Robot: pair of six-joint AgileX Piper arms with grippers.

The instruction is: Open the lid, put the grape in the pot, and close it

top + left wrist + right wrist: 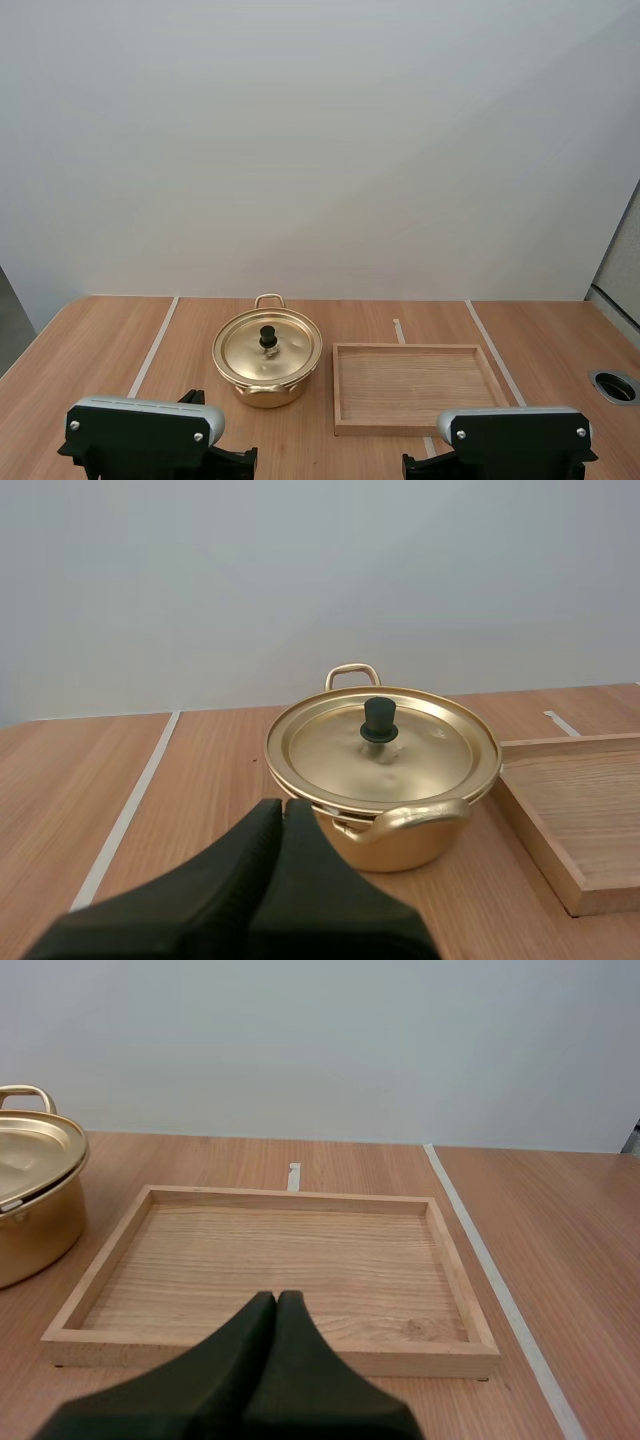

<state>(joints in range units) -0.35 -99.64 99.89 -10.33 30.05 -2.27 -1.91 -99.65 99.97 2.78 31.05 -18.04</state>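
Note:
A gold pot (267, 384) stands on the table with its lid (267, 347) on, a black knob (268, 336) at the lid's middle. From the left wrist the pot (400, 842) and lid (384, 748) lie just ahead of my left gripper (284, 804), whose fingers lie together, shut on nothing. My right gripper (277, 1298) is also shut, its tips held before the near rail of the wooden tray (265, 1336). The pot (30, 1222) stands beside that tray.
The wooden tray (414, 427) lies right of the pot, with nothing in it. White tape lines (153, 346) run across the wooden table. A round grommet hole (615, 385) sits at the far right. Both arm bases (140, 430) are at the near edge.

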